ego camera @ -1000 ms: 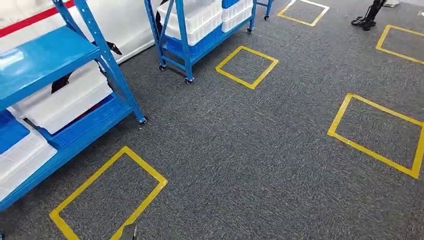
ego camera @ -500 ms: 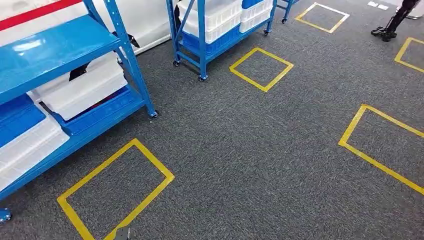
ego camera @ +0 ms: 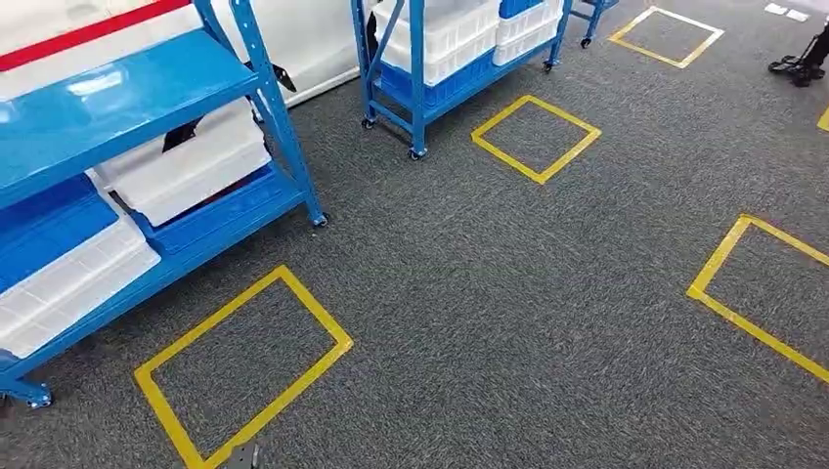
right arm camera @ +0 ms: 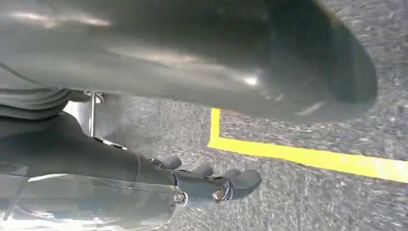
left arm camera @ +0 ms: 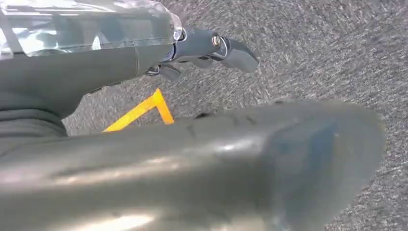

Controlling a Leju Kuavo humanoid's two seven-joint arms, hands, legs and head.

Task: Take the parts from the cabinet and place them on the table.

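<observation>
A blue shelf cabinet (ego camera: 117, 93) stands at the left of the head view, with white bins (ego camera: 191, 161) and a blue bin (ego camera: 49, 220) on its lower shelves; the bins' contents are hidden. My left hand (left arm camera: 207, 48) hangs over grey carpet, fingers stretched out, holding nothing. My right hand (right arm camera: 211, 185) hangs the same way above the carpet beside a yellow tape line (right arm camera: 308, 156), also holding nothing.
A second blue wheeled rack (ego camera: 420, 88) with white and blue bins stands at the back. Yellow tape squares mark the grey carpet: one in front of the cabinet (ego camera: 315, 305), one in the middle (ego camera: 501, 116), one at the right (ego camera: 719, 254). A dark stand foot (ego camera: 802, 63) is far right.
The whole picture has shifted: the racks and tape squares slide to the right and more of the left cabinet comes in, so the camera has moved. Nothing among the things themselves has changed.
</observation>
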